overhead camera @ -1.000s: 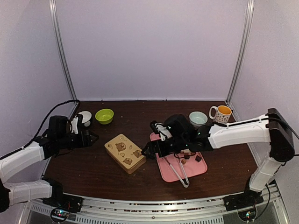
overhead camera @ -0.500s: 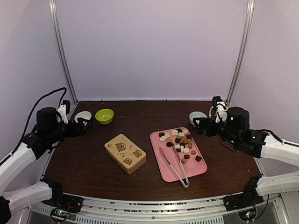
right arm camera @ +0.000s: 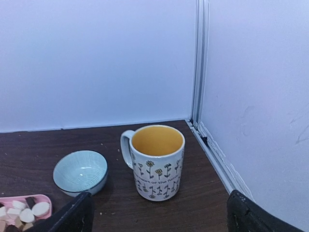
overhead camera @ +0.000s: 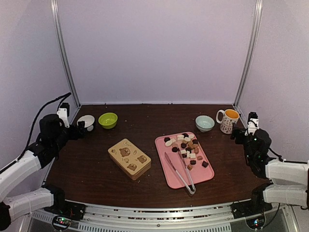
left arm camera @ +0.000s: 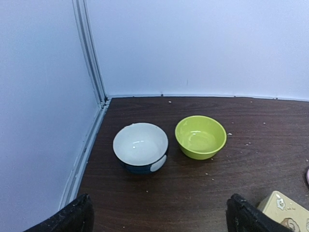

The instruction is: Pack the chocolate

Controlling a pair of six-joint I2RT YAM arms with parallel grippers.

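The chocolate, several small dark, caramel and cream pieces, lies on the far half of a pink tray at table centre. A few cream pieces also show in the right wrist view. My left gripper is open and empty at the far left, facing a white bowl; its fingertips stand wide apart. My right gripper is open and empty at the far right, facing a flowered mug, with fingertips wide apart. Both grippers are well away from the chocolate.
Clear tongs lie on the tray's near half. A tan bear box sits shut left of the tray. A white bowl and a green bowl stand at the back left. A pale blue bowl stands beside the mug.
My right arm pulled back from over the box and tray to the table's right edge. My left arm drew back slightly toward the left wall.
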